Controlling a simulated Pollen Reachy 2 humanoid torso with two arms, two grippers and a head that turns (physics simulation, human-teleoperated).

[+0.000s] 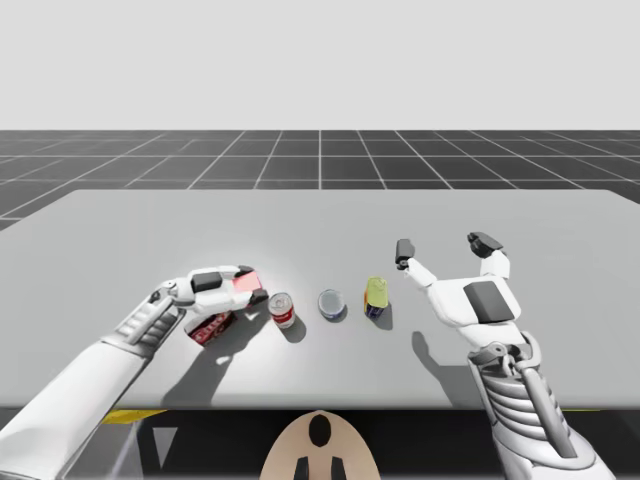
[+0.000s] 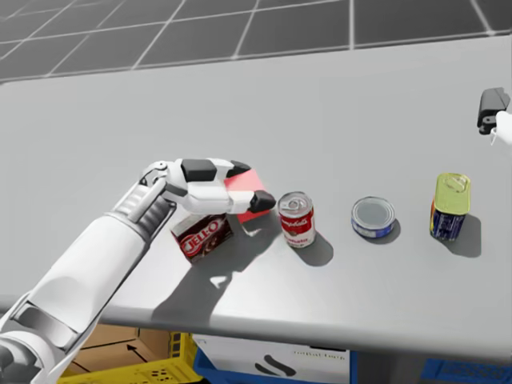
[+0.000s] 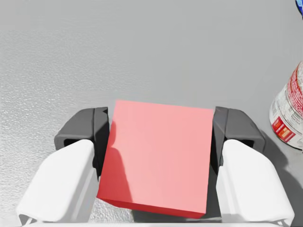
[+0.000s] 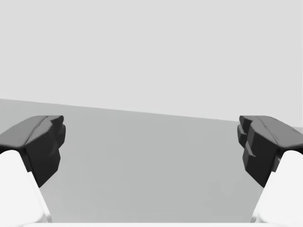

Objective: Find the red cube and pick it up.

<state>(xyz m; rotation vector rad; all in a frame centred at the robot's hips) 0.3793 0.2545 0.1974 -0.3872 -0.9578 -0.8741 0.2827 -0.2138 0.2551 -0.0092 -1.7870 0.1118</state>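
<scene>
Jaws, left: my left gripper (image 3: 161, 135) was clenched on the red cube (image 3: 158, 156), with a dark pad (image 3: 102, 137) pressed flat against each of two opposite faces.
Jaws, right: my right gripper (image 1: 445, 247) was released, its fingers wide apart with nothing between them.
Far left: the red-and-white box (image 2: 204, 236) lay on the table (image 1: 320, 215) under my left wrist, just below and behind the cube.
Cube: it sat squarely between the left fingers and reached forward about as far as their tips. Being a cube, it had no long axis to favour.
Middle: the red-and-white can (image 2: 297, 219) stood upright just beside the left fingertips, close to them but apart.
Further right: the flat blue can (image 2: 374, 217), then the yellow-topped tin (image 2: 450, 206), stood in the same row.
Far right: my right gripper hovered well apart from the cube, beyond the tin.
Deciding relation: the cube lay inside the left jaws, not ahead of them, so the lift probably belonged to the left arm and called for a straight rise clear of the can.
Contact with table: I could not tell whether the cube rested on it.
</scene>
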